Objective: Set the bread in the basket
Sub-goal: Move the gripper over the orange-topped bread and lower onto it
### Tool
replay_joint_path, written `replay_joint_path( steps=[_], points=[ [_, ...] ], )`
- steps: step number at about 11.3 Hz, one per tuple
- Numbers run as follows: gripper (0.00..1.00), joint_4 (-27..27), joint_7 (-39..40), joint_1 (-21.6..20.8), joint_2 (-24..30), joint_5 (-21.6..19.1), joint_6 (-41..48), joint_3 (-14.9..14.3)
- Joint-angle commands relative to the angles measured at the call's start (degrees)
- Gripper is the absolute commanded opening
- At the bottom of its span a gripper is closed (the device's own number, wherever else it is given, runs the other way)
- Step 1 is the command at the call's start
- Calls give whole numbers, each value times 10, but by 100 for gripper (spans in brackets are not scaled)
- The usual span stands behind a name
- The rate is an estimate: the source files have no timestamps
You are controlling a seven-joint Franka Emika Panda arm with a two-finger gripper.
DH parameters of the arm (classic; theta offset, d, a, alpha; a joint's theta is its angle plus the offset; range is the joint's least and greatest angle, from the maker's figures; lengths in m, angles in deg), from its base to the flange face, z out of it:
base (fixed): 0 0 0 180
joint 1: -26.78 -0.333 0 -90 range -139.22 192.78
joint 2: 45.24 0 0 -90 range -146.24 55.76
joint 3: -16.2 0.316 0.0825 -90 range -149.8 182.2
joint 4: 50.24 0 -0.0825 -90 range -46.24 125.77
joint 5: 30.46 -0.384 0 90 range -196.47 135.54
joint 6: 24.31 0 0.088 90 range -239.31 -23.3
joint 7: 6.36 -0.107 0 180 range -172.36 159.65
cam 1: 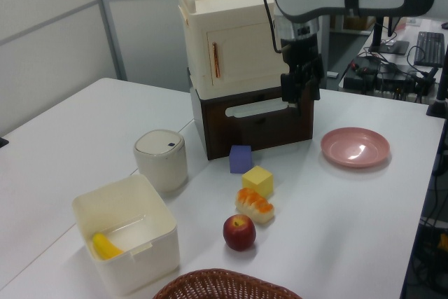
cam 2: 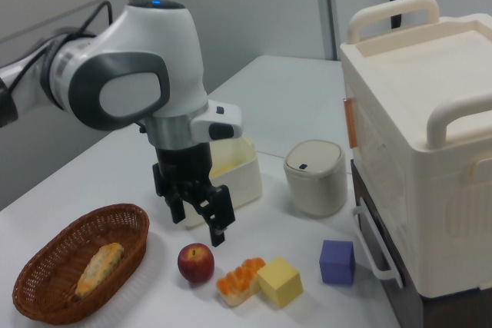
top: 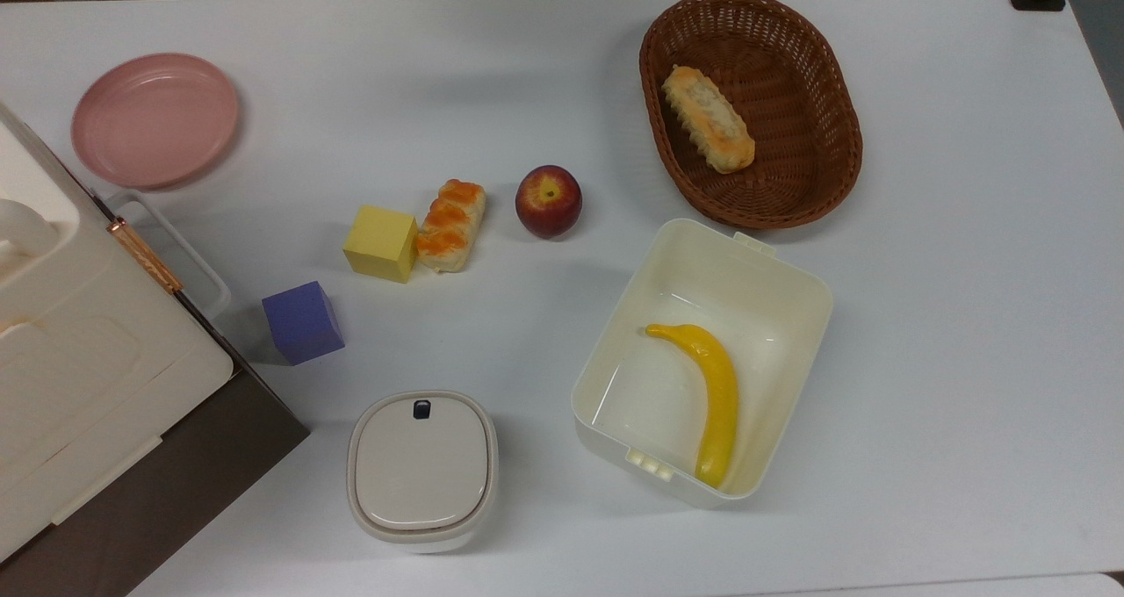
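Tabletop bread (cam 2: 241, 280) below raised fingers (cam 2: 217, 233)

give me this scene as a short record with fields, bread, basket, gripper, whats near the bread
bread: short glazed roll lying on the table, not in the basket
touching: yellow cube, on the top view's left of the roll
nearby: apple on the top view's right, apart from it; purple cube further off
basket: brown wicker, already holds a longer pale bread
gripper: up in the air, open, holding nothing
box: cream box with a banana inside
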Motion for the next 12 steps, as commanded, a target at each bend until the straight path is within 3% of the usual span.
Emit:
replay_joint_path(
  steps=[1, 6, 10, 12],
  points=[
    [100, 48, 4, 4, 9, -11, -86, 0],
    [100, 53, -7, 6, -64, -10, -164, 7],
    [100, 64, -128, -26, -115, -10, -176, 9],
    [100, 89, -213, -40, -139, -10, -237, 16]
  ],
)
